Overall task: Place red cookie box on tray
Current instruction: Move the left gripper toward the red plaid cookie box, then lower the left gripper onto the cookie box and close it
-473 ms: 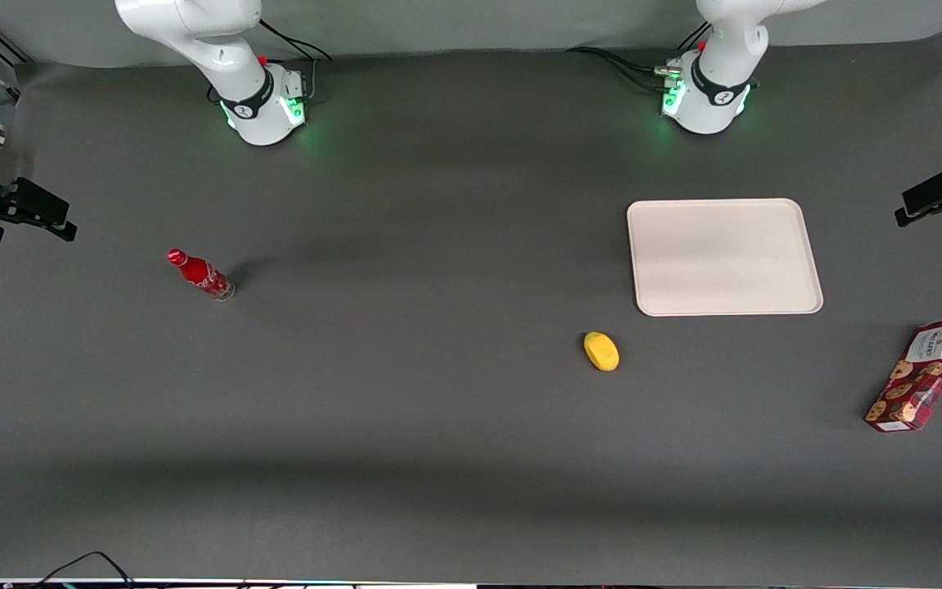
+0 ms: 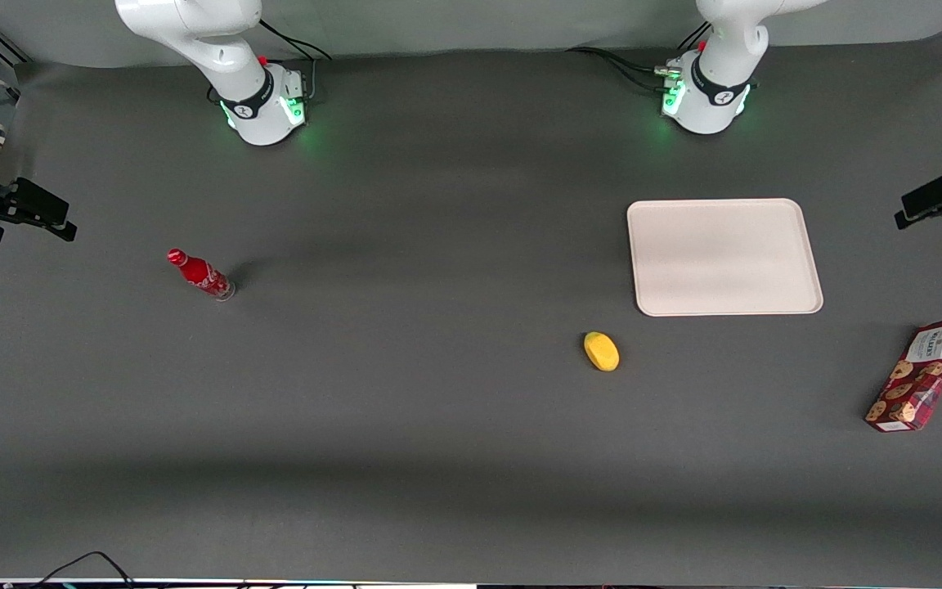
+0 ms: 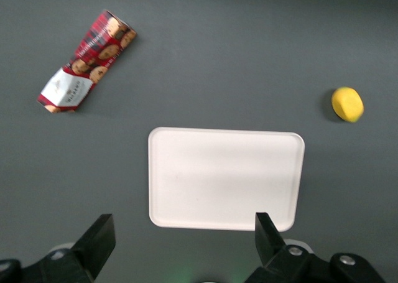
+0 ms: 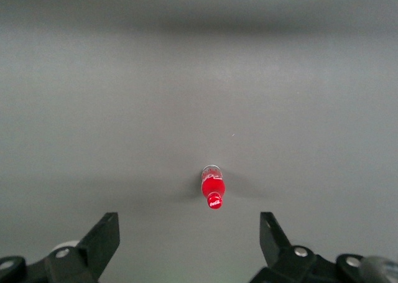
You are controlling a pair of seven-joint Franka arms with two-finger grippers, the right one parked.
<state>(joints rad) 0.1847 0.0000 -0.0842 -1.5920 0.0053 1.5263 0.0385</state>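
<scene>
Cookie box [image 2: 920,375] lies flat on the table [image 2: 438,425] at the working arm's end, nearer the front cam than the tray [image 2: 724,256] and well apart from it, long axis slanted, white label end toward tray side. Gripper [image 3: 185,249] hangs high over the tray w/ fingers [image 3: 99,239] spread wide, holding nothing. Vs. 0.5 s ago: box, tray, lemon [image 2: 601,351] unmoved.

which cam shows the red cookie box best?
Left wrist view: the red cookie box shows large and whole, label readable, gripper open high above the tray. Front view shows it small near the frame's edge. Right wrist view misses it.
</scene>
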